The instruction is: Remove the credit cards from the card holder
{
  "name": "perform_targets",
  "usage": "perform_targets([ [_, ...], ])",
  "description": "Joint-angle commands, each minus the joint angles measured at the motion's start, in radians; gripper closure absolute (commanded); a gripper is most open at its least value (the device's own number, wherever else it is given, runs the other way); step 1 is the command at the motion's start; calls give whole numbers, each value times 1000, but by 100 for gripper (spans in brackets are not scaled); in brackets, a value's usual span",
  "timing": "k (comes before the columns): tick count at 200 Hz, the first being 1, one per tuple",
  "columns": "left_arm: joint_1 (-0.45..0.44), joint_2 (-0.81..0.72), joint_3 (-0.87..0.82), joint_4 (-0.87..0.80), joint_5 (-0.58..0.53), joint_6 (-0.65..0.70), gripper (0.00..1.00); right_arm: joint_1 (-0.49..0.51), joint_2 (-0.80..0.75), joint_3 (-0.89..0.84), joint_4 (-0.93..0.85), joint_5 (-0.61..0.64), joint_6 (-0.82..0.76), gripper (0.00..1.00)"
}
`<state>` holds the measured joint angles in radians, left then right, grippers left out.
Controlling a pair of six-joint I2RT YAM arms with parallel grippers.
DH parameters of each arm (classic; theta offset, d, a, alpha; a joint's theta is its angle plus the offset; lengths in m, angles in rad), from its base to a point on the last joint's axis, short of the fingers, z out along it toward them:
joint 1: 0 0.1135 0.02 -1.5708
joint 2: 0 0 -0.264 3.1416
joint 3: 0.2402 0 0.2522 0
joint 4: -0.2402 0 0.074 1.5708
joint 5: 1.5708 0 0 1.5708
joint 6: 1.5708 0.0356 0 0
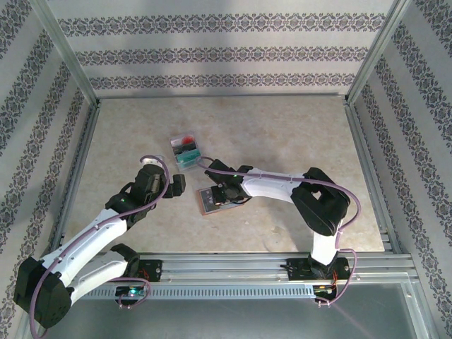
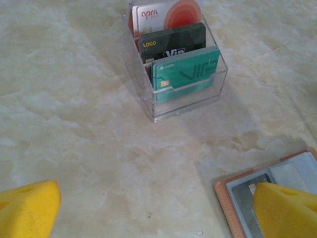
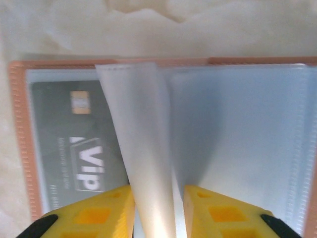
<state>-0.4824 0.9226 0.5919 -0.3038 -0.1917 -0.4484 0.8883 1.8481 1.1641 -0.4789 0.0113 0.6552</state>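
- Top view: the card holder lies open and flat on the table, around the middle and toward the front. Its long axis runs roughly left-right with a slight tilt. The right jaws sit right over it, and the left jaws hang just to its left. A clear box stands just behind them.
- Left wrist: the left jaws are spread wide, with yellow fingertips in both bottom corners and nothing between them. The box holds a red-and-white card, a black card with yellow lettering and a teal card, all standing on their long edges. A corner of the holder pokes in at lower right.
- Right wrist: the holder is spread across the view, with an orange-tan stitched rim and pale grey-blue sleeves. A grey card marked "Vip" sits in the left pocket, long side up-down. One sleeve leaf stands up between the right jaws, which are part open around it. Can't tell if they're actually pinching it.
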Motion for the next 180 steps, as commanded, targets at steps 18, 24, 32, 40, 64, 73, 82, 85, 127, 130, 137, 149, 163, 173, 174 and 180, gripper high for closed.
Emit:
perform_targets([
  [18,8,-20,32,-24,-9,23,1,5,-18,37,-120,137,-46,65],
  [24,7,-22,32,-27,-11,23,1,5,-21,37,-126,149,-48,64],
  [32,6,-23,32,-30,-12,23,1,6,-25,39,-132,162,-50,64],
  [40,8,-23,32,-33,-14,23,1,6,-27,39,-140,175,-53,64],
  [64,7,-23,35,-43,-15,26,1,6,-35,40,-157,206,-57,64],
  [73,7,-24,38,-48,-15,29,1,4,-37,40,-161,216,-57,64],
  [82,7,-24,41,-54,-15,31,1,3,-39,40,-166,225,-56,64],
  [85,7,-23,41,-56,-16,33,1,2,-40,41,-168,228,-56,64],
  [127,7,-21,46,-66,-3,34,1,-6,-74,37,-170,254,-52,65],
  [130,6,-22,47,-65,-1,33,1,-8,-77,36,-170,255,-52,65],
  [137,7,-19,47,-63,4,35,1,-12,-82,36,-167,256,-54,65],
  [149,1,-14,52,-58,13,46,1,-19,-82,33,-160,254,-57,65],
  [163,-24,0,60,-60,-8,63,1,-28,-76,30,-152,244,-61,65],
  [173,-46,13,67,-67,-36,68,1,-33,-70,29,-149,241,-62,65],
  [174,-49,14,68,-68,-40,69,1,-33,-70,28,-149,241,-62,65],
  [180,-61,23,70,-69,-53,69,1,-34,-68,26,-146,239,-63,65],
])
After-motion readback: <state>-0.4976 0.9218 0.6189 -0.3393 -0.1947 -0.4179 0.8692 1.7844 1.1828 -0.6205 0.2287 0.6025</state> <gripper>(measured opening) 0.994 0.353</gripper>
